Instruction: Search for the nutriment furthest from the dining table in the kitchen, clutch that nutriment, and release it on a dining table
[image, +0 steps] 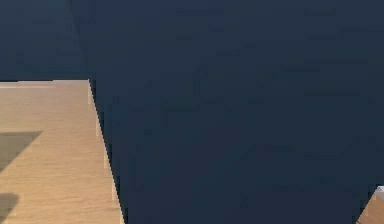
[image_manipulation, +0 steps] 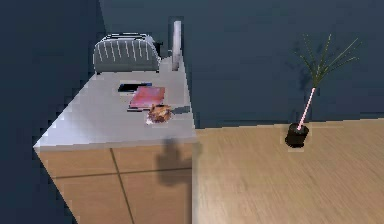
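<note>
Worktop (image_manipulation: 95, 125) on the arm side view's left: toaster (image_manipulation: 126, 52) at the back, pink flat thing (image_manipulation: 146, 96) mid-top, brownish lump (image_manipulation: 160, 115), likely the food, just beside it near the right edge. Potted plant (image_manipulation: 298, 130) on the floor, well apart. Can't tell my end effector's state.

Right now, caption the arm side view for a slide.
Grey counter with toaster, pink item, small brown blob; potted plant on wood floor.

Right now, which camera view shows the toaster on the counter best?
The arm side view: the toaster stands in full at the far end of the counter. The forward view looks at dark wall and wooden floor.
</note>
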